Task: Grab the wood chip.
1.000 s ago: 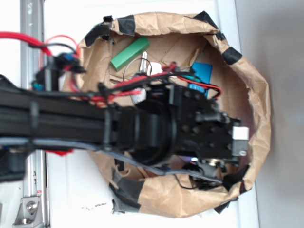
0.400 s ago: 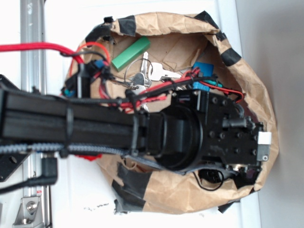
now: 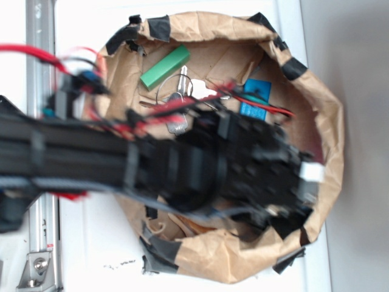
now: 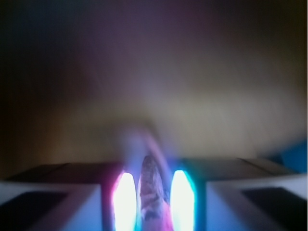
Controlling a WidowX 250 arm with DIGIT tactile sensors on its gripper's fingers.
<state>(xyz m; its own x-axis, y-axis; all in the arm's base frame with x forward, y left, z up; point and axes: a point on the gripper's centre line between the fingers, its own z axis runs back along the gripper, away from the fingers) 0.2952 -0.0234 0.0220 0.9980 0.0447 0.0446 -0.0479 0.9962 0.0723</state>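
In the wrist view the wood chip (image 4: 151,187), a rough, mottled brown sliver, stands upright between my two glowing finger pads (image 4: 125,199). My gripper (image 4: 150,195) is closed on it from both sides, over blurred brown paper. In the exterior view my black arm (image 3: 231,164) is motion-blurred and reaches over the brown paper bag (image 3: 328,140). The arm hides the gripper and the chip there.
A green block (image 3: 165,67) lies at the bag's upper left inside. Metal keys (image 3: 185,91) lie below it and a blue card (image 3: 255,100) lies to the right. The bag's raised rim with black tape patches (image 3: 159,27) rings the arm. A metal rail (image 3: 42,243) runs along the left.
The arm reached right toward the bag's right rim, then pulled back left. It is now blurred by motion. More of the bag's lower inside shows.
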